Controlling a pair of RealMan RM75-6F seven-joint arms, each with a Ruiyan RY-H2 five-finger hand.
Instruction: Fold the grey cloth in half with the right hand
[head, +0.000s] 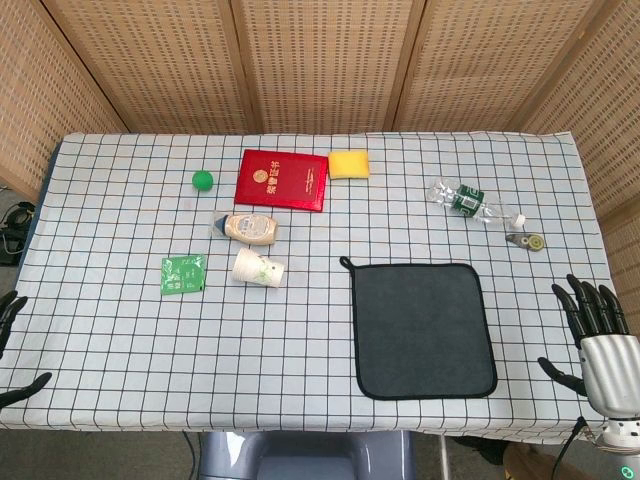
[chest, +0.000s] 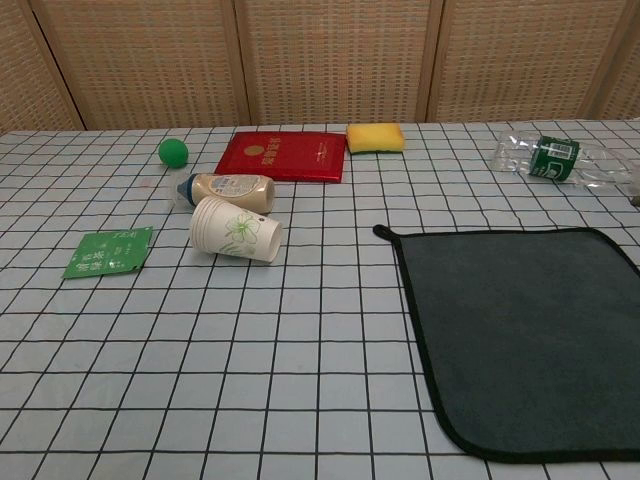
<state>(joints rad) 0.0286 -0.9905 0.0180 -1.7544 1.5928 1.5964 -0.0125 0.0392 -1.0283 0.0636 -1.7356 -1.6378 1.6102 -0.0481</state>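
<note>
The grey cloth (head: 422, 328) lies flat and unfolded on the checked tablecloth, right of centre near the front edge; it has a black hem and a small loop at its far left corner. In the chest view the grey cloth (chest: 525, 335) fills the lower right. My right hand (head: 600, 345) hovers at the table's right front corner, right of the cloth and apart from it, fingers spread and holding nothing. My left hand (head: 12, 345) shows only as dark fingertips at the far left edge, fingers apart, empty.
A tipped paper cup (head: 258, 268), a lying beige bottle (head: 249, 227), a green packet (head: 183, 274), a green ball (head: 203, 180), a red booklet (head: 283, 179) and a yellow sponge (head: 348, 164) lie left and behind. A clear plastic bottle (head: 470, 203) and a small tape roll (head: 527, 240) lie behind the cloth.
</note>
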